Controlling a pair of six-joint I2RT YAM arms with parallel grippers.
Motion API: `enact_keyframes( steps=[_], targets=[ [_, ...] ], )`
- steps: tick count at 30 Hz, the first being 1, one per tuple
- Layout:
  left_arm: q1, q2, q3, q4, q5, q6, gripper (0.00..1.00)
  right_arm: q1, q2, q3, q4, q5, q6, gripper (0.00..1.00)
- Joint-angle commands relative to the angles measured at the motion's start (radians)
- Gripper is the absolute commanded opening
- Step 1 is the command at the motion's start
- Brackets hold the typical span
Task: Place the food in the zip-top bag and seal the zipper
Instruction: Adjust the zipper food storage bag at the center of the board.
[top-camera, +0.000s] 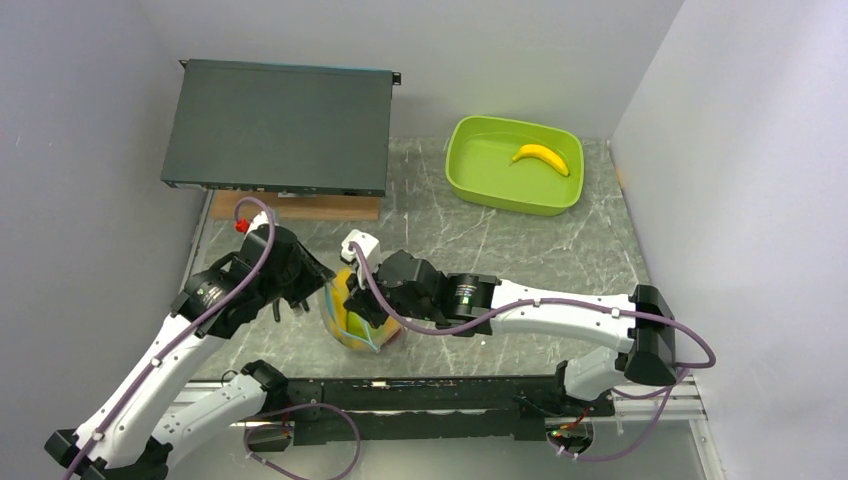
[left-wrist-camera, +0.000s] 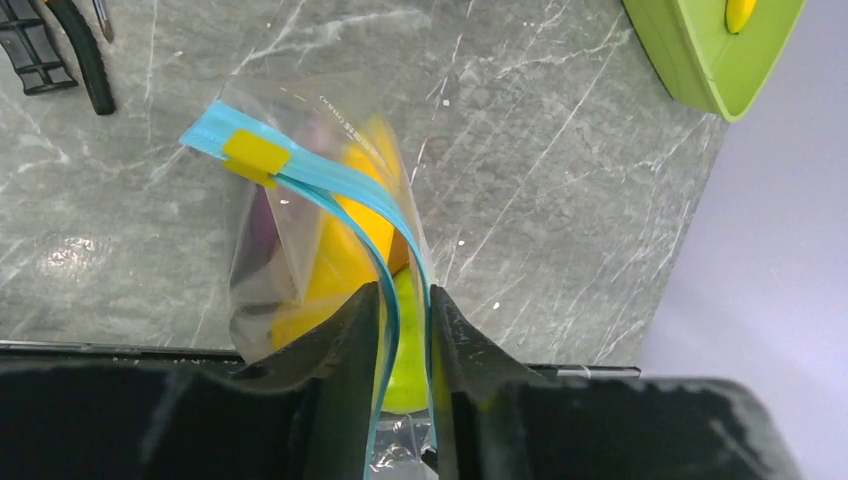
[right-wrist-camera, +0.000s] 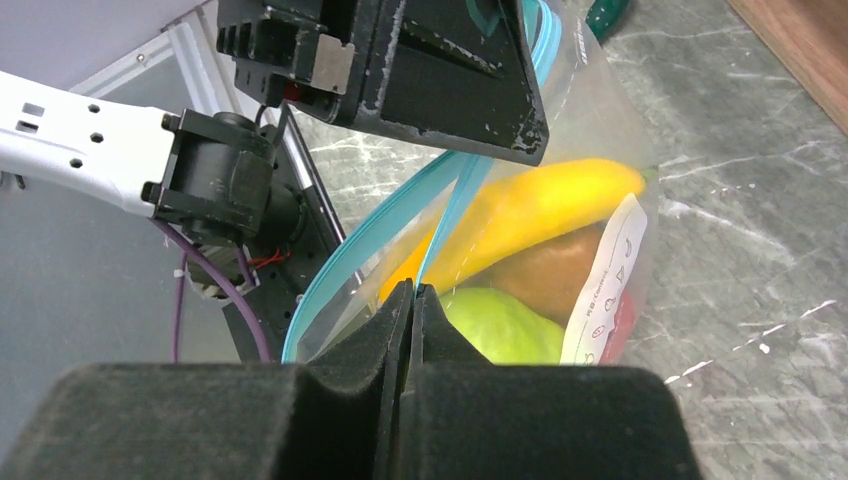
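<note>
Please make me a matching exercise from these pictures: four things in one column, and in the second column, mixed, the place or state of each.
Things:
1 lone banana
2 right gripper
3 yellow slider
4 lime

Places or states:
A shut on the zipper
B inside the bag
C in the green tub
D near the zipper's end

Pairs: 1-C, 2-A, 3-D, 4-B
</note>
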Motion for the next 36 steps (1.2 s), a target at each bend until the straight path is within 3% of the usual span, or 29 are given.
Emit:
enact_keyframes(
  steps=[1, 3, 7, 11, 14, 18, 22, 28, 36],
  targets=[
    [0.001, -0.018, 0.02, 0.039, 0.004, 0.049, 0.25, 0.01, -0.007, 0.048, 0.021, 0.024, -0.011, 0.0],
    [0.0, -0.03, 0.005, 0.087, 0.024, 0.114, 0.15, 0.01, -0.015, 0.04, 0.024, 0.03, -0.006, 0.0],
    [0.0, -0.05, 0.003, 0.133, 0.091, 0.292, 0.01, 0.004, -0.027, 0.065, -0.014, 0.004, 0.015, 0.28],
    [0.001, -0.041, 0.053, 0.101, 0.093, 0.523, 0.0, -0.015, -0.077, 0.038, -0.019, -0.071, -0.019, 0.51],
    [0.001, -0.013, 0.122, 0.054, 0.113, 0.709, 0.0, -0.075, -0.134, -0.009, 0.004, -0.211, -0.044, 0.65],
    [0.0, 0.038, 0.195, 0.008, 0.229, 0.938, 0.0, -0.225, -0.193, -0.054, 0.036, -0.42, -0.02, 0.71],
    [0.0, 0.094, 0.223, 0.017, 0.373, 1.091, 0.0, -0.318, -0.239, -0.125, 0.109, -0.5, -0.038, 0.91],
    [0.002, 0.164, 0.18, 0.035, 0.581, 1.267, 0.0, -0.414, -0.196, -0.101, 0.125, -0.613, -0.105, 0.99],
    [0.0, 0.205, 0.132, 0.053, 0.785, 1.305, 0.0, -0.624, -0.14, -0.105, 0.186, -0.947, -0.082, 0.99]
  ],
)
